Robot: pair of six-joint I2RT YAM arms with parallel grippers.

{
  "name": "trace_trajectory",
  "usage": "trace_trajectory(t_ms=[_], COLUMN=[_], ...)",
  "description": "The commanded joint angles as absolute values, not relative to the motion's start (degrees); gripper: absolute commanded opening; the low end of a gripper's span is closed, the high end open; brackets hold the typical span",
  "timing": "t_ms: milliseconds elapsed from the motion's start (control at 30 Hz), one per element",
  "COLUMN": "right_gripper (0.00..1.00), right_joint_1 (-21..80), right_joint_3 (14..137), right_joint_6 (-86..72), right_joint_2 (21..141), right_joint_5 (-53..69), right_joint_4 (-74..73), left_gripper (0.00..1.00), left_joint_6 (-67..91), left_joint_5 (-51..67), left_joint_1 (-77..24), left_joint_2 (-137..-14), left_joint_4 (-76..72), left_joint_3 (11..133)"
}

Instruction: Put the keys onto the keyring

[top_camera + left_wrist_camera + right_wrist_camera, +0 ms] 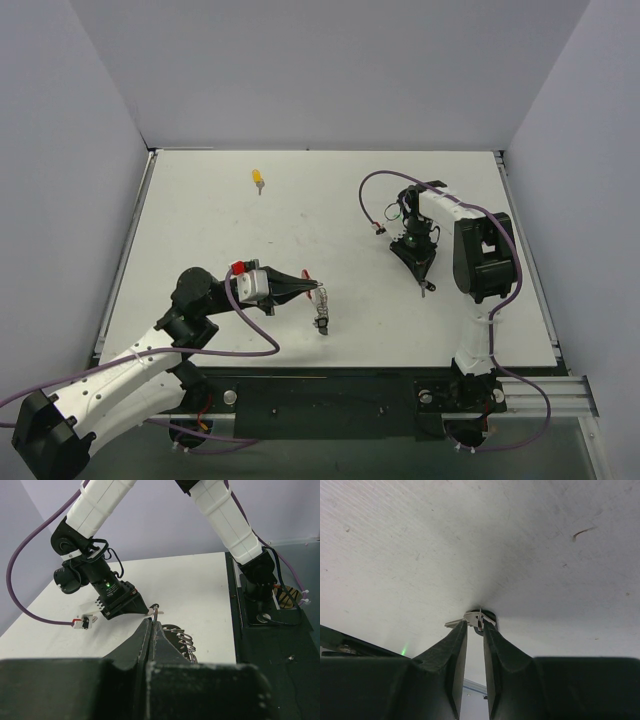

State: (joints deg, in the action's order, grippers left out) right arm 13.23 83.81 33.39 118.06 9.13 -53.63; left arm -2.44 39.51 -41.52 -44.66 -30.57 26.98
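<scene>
Toward the back of the surface, left of centre, the yellow key lies alone, well apart from both arms and from the ring, so it is not yet threaded. Nearer the front, the left tool has its fingers pressed together, and in its wrist view a silvery loop of the keyring shows right at the tips. It appears to be pinching the ring's wire, with the red tag beside the tips and the pale coiled part hanging above the surface. No coloured key head can be made out on the ring. To the right, the right tool points down at the surface with its fingers a little spread. They straddle a small silver key with a dark head that rests on the surface, and it does not look clamped. A green key cannot be found in any view. By this reading the task is early: the ring is presented, one key is at the point of pickup, and every threading remains to be done.
</scene>
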Motion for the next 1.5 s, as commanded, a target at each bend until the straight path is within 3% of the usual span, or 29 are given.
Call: trace_trajectory(t_ms=[0,1467], right_gripper=[0.17,0.18], right_joint_1=[13.62,13.8], right_joint_3=[85.43,85.52], right_joint_6=[32.7,29.53], right_joint_2=[118.92,118.83], right_joint_5=[8.09,6.86], right_joint_4=[-57.74,-56.16], left_gripper=[0.0,0.0], left_joint_6=[-2.99,-2.64], left_joint_5=[39.9,39.81], left_joint_1=[-41.31,-41.31], left_joint_2=[-43.77,-43.86], left_joint_4=[-32.87,-33.05], left_joint_3=[28.39,28.39])
